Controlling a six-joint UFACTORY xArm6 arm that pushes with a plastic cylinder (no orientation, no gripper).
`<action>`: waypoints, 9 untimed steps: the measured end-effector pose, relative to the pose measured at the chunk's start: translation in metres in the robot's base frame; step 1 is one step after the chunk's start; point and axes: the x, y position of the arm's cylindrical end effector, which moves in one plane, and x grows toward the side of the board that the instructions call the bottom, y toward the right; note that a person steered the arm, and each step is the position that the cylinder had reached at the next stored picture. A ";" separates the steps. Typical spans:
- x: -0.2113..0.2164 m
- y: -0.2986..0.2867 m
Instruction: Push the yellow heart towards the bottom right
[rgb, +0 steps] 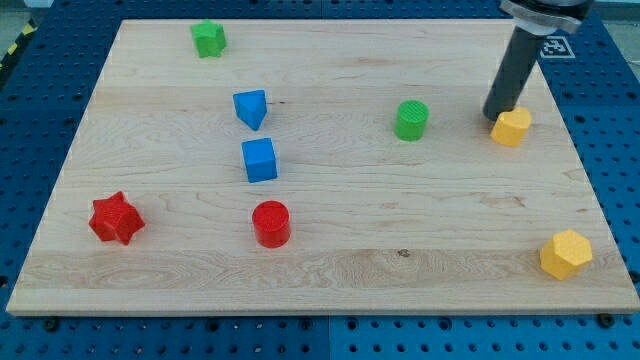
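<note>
The tool here is a straight dark rod with nothing to open or close, so it grasps nothing; it can only push. My tip (496, 117) stands on the bench in the upper right of the frame, touching or almost touching the upper left side of the small yellow heart-shaped block (512, 127). I judge this placement is on purpose: from this side, a push sends the heart down and to the right, as the task asks.

The heart is in the upper right part of the pale wooden bench (330, 270), near its right edge, so the push should go more downward than sideways, otherwise the block may slide off.

A yellow hexagonal block (566, 253) lies in the lower right corner, close to the place where the heart should go. A green cylinder (411, 120) stands to the left of my tip, well apart.

Further left are a blue triangular block (251, 108), a blue cube (259, 160), a red cylinder (271, 223), a red star (116, 218) and a green block (209, 39) of unclear shape.
</note>
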 end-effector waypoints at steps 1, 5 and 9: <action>0.007 0.007; 0.052 0.020; 0.123 0.022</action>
